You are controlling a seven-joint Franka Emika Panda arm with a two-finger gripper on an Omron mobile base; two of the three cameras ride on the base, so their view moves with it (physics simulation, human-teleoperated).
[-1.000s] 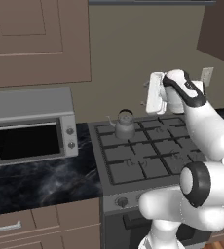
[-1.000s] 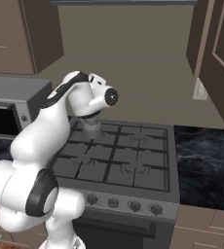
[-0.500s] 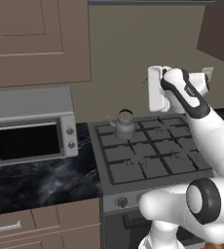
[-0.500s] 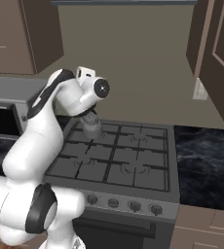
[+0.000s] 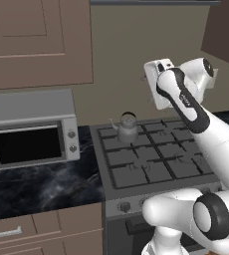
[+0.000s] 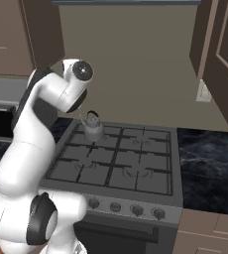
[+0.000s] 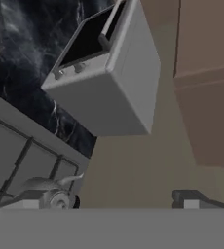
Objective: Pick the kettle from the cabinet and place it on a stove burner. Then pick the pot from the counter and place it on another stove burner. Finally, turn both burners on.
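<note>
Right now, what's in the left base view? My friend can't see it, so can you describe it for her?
A small grey kettle sits on the back-left burner of a grey stove. A white robot arm reaches up over the stove. A silver microwave stands on the black counter to the left.

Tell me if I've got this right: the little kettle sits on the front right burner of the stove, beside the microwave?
Not quite. The kettle sits on the back left burner of the stove, on the side nearest the microwave. The left base view shows it.
</note>
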